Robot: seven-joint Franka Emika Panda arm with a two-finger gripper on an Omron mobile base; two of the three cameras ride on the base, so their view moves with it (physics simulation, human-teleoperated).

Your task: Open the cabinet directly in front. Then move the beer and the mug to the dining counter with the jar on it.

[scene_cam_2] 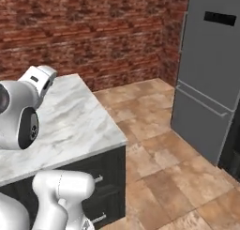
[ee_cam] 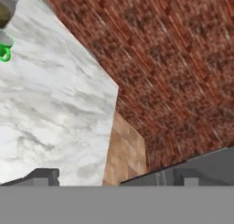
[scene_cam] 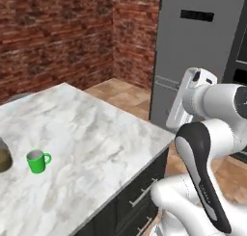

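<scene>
Red brick walls (scene_cam: 58, 32) close in this corner of the kitchen, with a tan tiled floor (scene_cam_2: 154, 130) and a tall grey fridge (scene_cam_2: 211, 60) off to one side. The dining counter (scene_cam: 96, 134) with its veined marble top stretches in front of the arm. On it stands the green mug (scene_cam: 37, 161), handle turned toward the fridge side, and just beside it, at the left edge of the left base view, sits the jar (scene_cam: 4, 155) (only partly in view). In the hand view the mug (ee_cam: 4, 51) and the jar (ee_cam: 5, 8) sit at the far upper left corner, well apart from the gripper (ee_cam: 114, 178), whose dark fingertips (ee_cam: 43, 176) rise at the bottom, spread wide and holding nothing.
</scene>
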